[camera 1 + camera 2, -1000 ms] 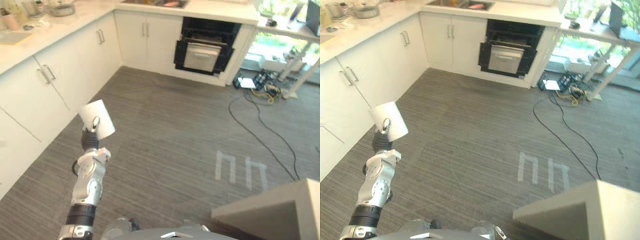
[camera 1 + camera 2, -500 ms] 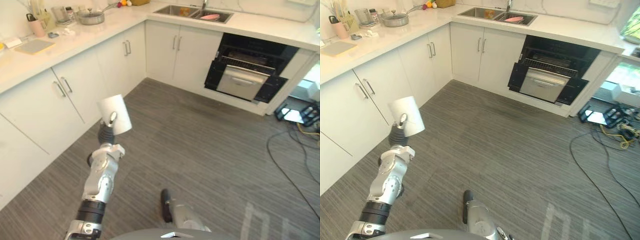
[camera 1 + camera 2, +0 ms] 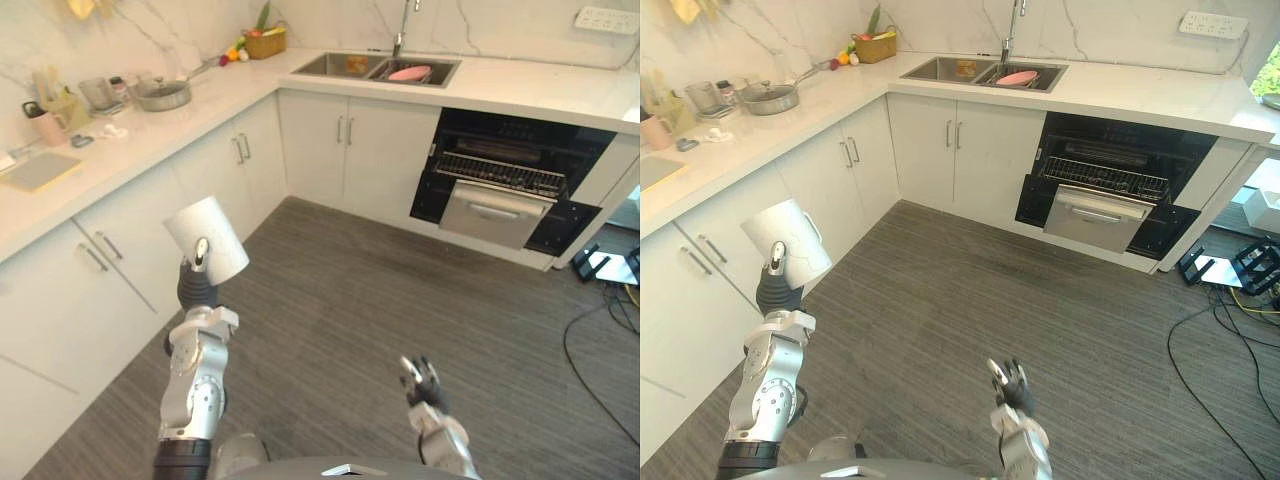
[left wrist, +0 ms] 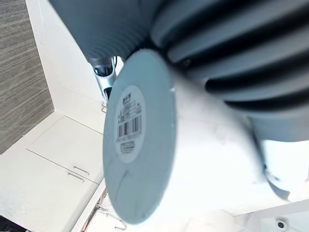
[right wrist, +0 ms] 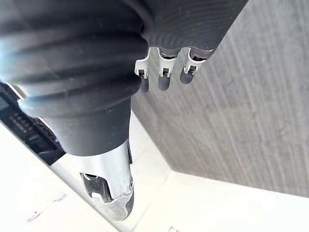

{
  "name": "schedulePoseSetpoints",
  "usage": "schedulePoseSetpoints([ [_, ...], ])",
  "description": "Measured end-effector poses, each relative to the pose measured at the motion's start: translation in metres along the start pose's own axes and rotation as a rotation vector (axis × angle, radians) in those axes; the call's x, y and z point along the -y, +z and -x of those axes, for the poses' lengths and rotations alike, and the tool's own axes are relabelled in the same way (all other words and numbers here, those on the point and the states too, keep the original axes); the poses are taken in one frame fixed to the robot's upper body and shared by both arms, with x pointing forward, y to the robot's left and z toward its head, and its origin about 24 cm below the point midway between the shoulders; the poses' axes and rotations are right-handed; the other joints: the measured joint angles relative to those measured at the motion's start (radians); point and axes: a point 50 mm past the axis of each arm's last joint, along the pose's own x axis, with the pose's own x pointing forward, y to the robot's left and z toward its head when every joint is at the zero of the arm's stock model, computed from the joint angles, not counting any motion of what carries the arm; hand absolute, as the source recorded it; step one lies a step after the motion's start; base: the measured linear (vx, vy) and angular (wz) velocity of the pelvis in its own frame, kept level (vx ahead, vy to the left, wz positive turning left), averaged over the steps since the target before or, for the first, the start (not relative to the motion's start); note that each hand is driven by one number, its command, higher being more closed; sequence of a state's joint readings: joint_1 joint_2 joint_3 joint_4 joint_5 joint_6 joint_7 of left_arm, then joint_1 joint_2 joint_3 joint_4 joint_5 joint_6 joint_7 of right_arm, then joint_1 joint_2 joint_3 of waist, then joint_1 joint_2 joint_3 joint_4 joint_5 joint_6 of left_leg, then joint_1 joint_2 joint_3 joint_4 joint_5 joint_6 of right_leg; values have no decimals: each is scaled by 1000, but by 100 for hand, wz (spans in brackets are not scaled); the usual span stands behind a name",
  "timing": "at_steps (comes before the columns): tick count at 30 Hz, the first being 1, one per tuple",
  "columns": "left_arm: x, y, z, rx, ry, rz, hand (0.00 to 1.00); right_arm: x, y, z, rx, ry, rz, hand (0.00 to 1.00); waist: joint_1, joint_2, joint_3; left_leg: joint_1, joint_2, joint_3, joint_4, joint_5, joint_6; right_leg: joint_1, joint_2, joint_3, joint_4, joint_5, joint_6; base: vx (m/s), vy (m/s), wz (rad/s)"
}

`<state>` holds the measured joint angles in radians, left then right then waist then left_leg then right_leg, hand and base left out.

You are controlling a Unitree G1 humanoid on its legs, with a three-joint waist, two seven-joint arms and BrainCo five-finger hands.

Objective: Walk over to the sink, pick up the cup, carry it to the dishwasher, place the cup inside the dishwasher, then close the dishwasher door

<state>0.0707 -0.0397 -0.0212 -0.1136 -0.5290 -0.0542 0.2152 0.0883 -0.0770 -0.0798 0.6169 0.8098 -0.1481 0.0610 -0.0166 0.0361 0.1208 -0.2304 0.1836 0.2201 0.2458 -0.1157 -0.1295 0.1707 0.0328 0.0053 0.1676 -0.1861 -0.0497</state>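
The view has swung onto the open dishwasher, well beyond the left hand — curled round the cup — and the slack, empty right hand, so the carry looks on course.

Kitchen corner. Grey wood-grain floor with streaky plank lines. White cabinets run in an L along two walls, with slim metal bar handles. White tabletop on top. The wall behind is white marble with grey veins and has a white outlet strip at the far right. Steel double sink set in the back run. Beside it a black dishwasher stands open, racks showing. Bright, even light.
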Motion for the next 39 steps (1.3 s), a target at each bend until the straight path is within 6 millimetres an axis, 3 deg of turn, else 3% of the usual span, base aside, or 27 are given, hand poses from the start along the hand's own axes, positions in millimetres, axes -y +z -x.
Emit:
schedulePoseSetpoints([
  [1, 3, -1, -1, -4, -11, 0, 100, 3, 1, -4, -11, -16, -15, 0, -6, 8, 2, -40, 3, 10, -30, 20, -13, 30, -2, 10, -2, -30, 31, 473, 160, -26],
  [3, 5, -5, -4, -16, -17, -3, 100, 14, -3, -2, -65, -44, -35, 0, -7, 20, -4, -32, -15, 34, -82, 69, 4, 98, -16, 32, -5, -85, 63, 616, 274, -45],
  [4, 2, -5, -7, -14, -15, -18, 100, 20, -6, 0, -96, -40, -19, 0, -7, 14, -12, -13, -37, 22, -65, 166, 53, 124, -41, 49, 28, -139, 80, 673, 338, -67],
  [6, -4, -9, -11, -35, -1, -47, 100, 23, -15, 4, -134, -29, 4, 0, -9, -33, -20, 21, -88, 27, -16, 186, 109, 81, -106, 21, 211, -161, 125, 623, 284, -59],
  [8, -3, -9, -14, -36, -15, -67, 100, 22, -24, 8, -152, -43, 0, 0, -23, -82, -11, 83, -139, 50, 18, 133, 159, 7, -186, -33, 481, -95, 198, 589, 273, -24],
  [9, -1, -9, -15, -37, -29, -83, 100, 22, -27, 9, -155, -49, -5, 0, -24, -106, -12, 129, -170, 57, 8, 101, 172, -55, -242, -55, 629, -8, 218, 590, 254, -7],
  [10, 3, -10, -16, -36, -43, -94, 100, 19, -29, 10, -138, -48, -7, 0, -35, -103, -4, 191, -194, 62, -10, 68, 178, -120, -299, -85, 797, 55, 193, 669, 268, -14],
  [11, 4, -11, -16, -40, -46, -105, 100, 15, -27, 10, -114, -33, 27, 0, -44, -98, 0, 263, -195, 62, -28, 37, 179, -172, -320, -130, 889, 28, 136, 606, 220, -15],
  [12, 4, -13, -15, -46, -49, -114, 100, 14, -25, 11, -89, -32, 59, 0, -47, -69, 9, 311, -189, 63, -54, 21, 178, -214, -320, -161, 904, 5, 113, 462, 146, -14],
  [15, 8, -12, -16, -23, -72, -143, 100, 1, -11, 14, 28, -15, 69, 0, -72, -48, 11, 395, -170, 63, -123, -12, 175, -362, -254, -209, 747, -52, 113, 374, 27, 8],
  [16, 9, -10, -17, -8, -84, -177, 100, -5, -1, 16, 90, -2, 58, 0, -82, -52, 19, 429, -154, 61, -137, -30, 162, -401, -208, -228, 570, -41, 110, 513, -91, 4],
  [18, 9, -8, -17, 7, -111, -234, 100, -11, 11, 21, 165, 12, 56, 0, -92, -44, 40, 479, -128, 71, -143, -59, 130, -416, -152, -265, 224, 75, 110, 514, -120, -7],
  [19, 10, -7, -16, 19, -138, -270, 100, -14, 17, 25, 207, 26, 49, 0, -91, -57, 43, 515, -126, 89, -139, -90, 108, -411, -136, -301, 20, 176, 122, 406, -116, -17],
  [21, 9, -6, -10, 34, -170, -302, 100, -18, 25, 32, 266, 46, 45, 0, -92, -90, 43, 593, -135, 106, -125, -162, 67, -414, -150, -371, -30, 182, 96, 577, -191, -34],
  [22, 11, -8, -3, 40, -185, -298, 100, -19, 32, 38, 302, 63, 79, 0, -88, -100, 29, 656, -132, 123, -121, -221, 41, -410, -151, -375, 6, 237, 26, 653, -196, -43],
  [23, 13, -10, -1, 38, -191, -291, 100, -20, 36, 39, 320, 73, 95, 0, -91, -79, 24, 677, -113, 139, -119, -243, 48, -415, -139, -376, 48, 257, 18, 687, -193, -41],
  [24, 22, -13, 1, 45, -237, -279, 100, -24, 48, 41, 372, 93, 126, 0, -96, -22, 14, 689, -72, 144, -103, -279, 87, -446, -103, -369, 125, 263, 16, 651, -221, -26],
  [25, 38, -13, 1, 72, -312, -273, 100, -31, 61, 45, 444, 103, 125, 0, -101, 0, 8, 670, -45, 147, -31, -271, 95, -476, -81, -356, 198, 237, -16, 611, -271, -22],
  [27, 54, -11, 1, 110, -387, -259, 100, -43, 77, 52, 544, 108, 120, 0, -114, 5, 5, 612, 5, 133, 146, -217, 92, -480, -59, -351, 259, 161, -76, 541, -329, -24],
  [29, 65, -10, 2, 133, -427, -228, 100, -43, 97, 66, 660, 75, 81, 0, -121, 4, 7, 522, 71, 79, 425, -63, 42, -426, -20, -344, 278, 83, -81, 599, -277, -37],
  [30, 69, -11, 4, 138, -436, -208, 100, -42, 111, 74, 742, 61, 69, 0, -122, 6, 7, 421, 87, -25, 667, 63, -26, -375, 11, -317, 278, 41, -82, 550, -171, -60],
  [31, 69, -13, 6, 137, -430, -199, 100, -39, 121, 80, 796, 51, 76, 0, -118, 6, 9, 332, 90, -78, 876, 78, -38, -313, 42, -289, 267, 10, -82, 547, -150, -63],
  [32, 68, -13, 7, 135, -425, -199, 100, -38, 124, 81, 810, 54, 79, 0, -116, 5, 11, 299, 93, -87, 941, 72, -29, -284, 53, -277, 256, 0, -82, 519, -115, -81],
  [33, 62, -14, 8, 131, -407, -207, 100, -39, 127, 85, 822, 69, 96, 0, -111, -7, 18, 217, 111, -81, 1011, 44, 9, -209, 81, -240, 218, -18, -82, 509, -108, -90],
  [35, 58, -15, 10, 126, -387, -208, 100, -40, 126, 86, 813, 106, 121, 0, -87, -7, 16, 132, 140, -32, 920, -31, 67, -118, 98, -176, 148, -24, -78, 506, -76, -113],
  [36, 55, -15, 11, 133, -365, -202, 100, -46, 125, 84, 802, 150, 132, 0, -68, -7, 16, 95, 149, 10, 756, -73, 85, -80, 96, -117, 113, -27, -73, 509, 1, -122],
  [39, 54, -5, 18, 180, -314, -181, 100, -77, 121, 81, 773, 316, 143, 0, -28, -10, 12, 91, 90, -73, 200, -66, 69, -62, 66, 48, 143, -61, -44, 417, 98, -156],
])
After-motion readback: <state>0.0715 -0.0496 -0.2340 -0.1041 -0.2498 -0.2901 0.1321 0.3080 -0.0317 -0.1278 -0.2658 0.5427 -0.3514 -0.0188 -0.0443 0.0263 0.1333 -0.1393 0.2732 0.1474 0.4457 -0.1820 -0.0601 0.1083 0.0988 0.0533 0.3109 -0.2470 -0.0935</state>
